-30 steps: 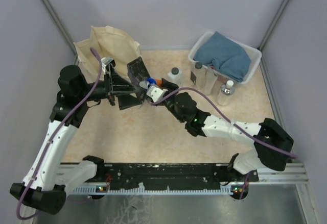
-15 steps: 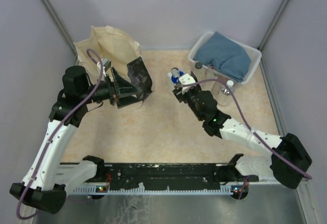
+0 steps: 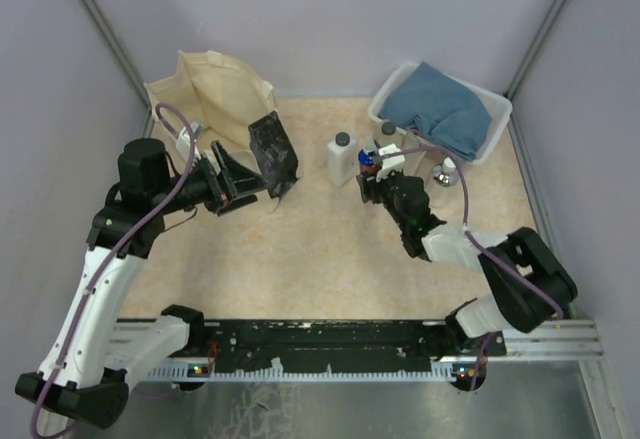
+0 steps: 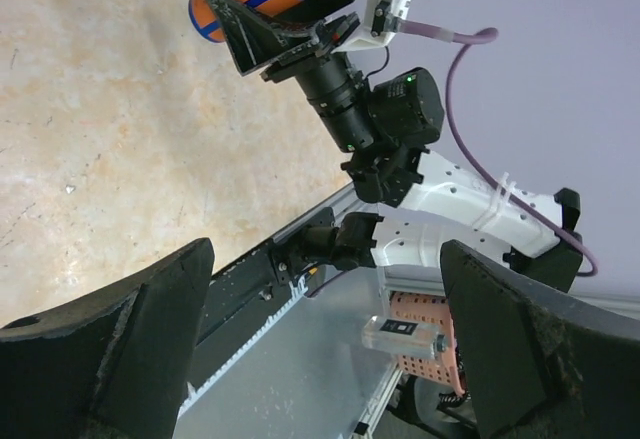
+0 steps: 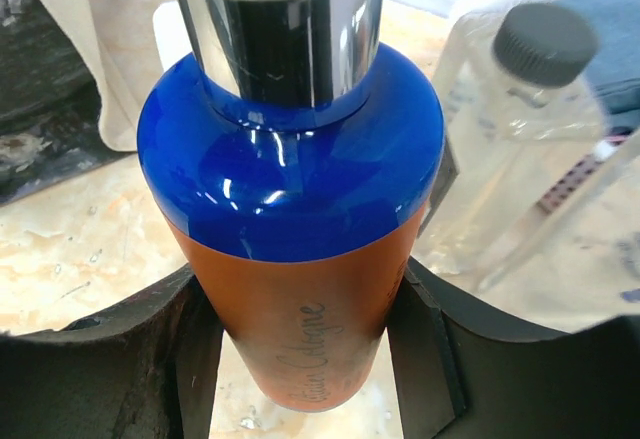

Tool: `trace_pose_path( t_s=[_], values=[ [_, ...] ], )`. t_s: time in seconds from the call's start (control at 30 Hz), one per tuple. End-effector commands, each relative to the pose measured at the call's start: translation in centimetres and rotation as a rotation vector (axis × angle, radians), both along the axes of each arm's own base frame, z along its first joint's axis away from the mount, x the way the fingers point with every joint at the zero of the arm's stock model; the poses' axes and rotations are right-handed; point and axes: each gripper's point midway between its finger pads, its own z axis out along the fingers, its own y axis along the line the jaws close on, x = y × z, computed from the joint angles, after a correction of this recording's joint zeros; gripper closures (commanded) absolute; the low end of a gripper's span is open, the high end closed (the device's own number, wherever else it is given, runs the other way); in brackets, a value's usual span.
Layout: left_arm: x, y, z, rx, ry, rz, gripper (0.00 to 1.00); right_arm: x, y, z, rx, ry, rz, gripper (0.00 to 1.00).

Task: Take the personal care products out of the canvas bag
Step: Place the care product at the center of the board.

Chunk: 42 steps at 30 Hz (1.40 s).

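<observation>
Right gripper (image 3: 372, 165) clamps the blue-and-orange bottle with a chrome cap (image 5: 290, 219), which is outside the cream canvas bag (image 3: 215, 89).

Its jaws press the bottle's orange lower body from both sides over the beige tabletop (image 3: 300, 244). The bottle sits between the white bottle with a grey cap (image 3: 342, 159) on its left and the white plastic basket (image 3: 388, 119), which holds a blue folded cloth (image 3: 440, 109), on its right. A clear bottle with a dark cap (image 5: 520, 129) stands just beyond it. The bag slumps at the far left with its dark printed panel (image 3: 272, 151) facing right. Left gripper (image 3: 235, 174) hovers beside that panel, jaws spread wide, gripping nothing.
</observation>
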Motion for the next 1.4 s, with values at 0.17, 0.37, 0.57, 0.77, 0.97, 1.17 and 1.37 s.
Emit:
trace_pose_path(
  t_s=[0.17, 0.37, 0.57, 0.77, 0.97, 1.17, 1.37],
  values=[
    [-0.8, 0.7, -1.1, 0.037, -0.017, 0.021, 0.01, 2.8, 1.8, 3.9, 0.349, -0.326, 0.04, 1.0],
    [-1.3, 1.0, -1.4, 0.04, -0.014, 0.031, 0.01, 4.2, 2.3, 1.8, 0.395, -0.355, 0.032, 1.0],
    [-1.2, 1.2, -1.8, 0.048, -0.014, 0.043, 0.0, 5.2, 2.9, 1.4, 0.363, -0.369, 0.047, 1.0],
    [-0.9, 1.1, -3.2, 0.055, 0.01, 0.049, 0.01, 6.4, 2.5, 0.8, 0.312, -0.389, 0.013, 1.0],
    [-0.7, 1.0, -4.1, 0.057, 0.028, 0.046, 0.01, 6.9, 2.1, 0.4, 0.292, -0.391, 0.002, 0.95],
    [-0.7, 0.9, -4.9, 0.056, 0.049, 0.036, 0.0, 6.7, 1.9, 0.4, 0.284, -0.392, -0.002, 0.59],
    [-0.6, 0.8, -5.4, 0.057, 0.062, 0.032, 0.0, 6.3, 1.4, 0.4, 0.271, -0.392, -0.015, 0.12]
  ],
)
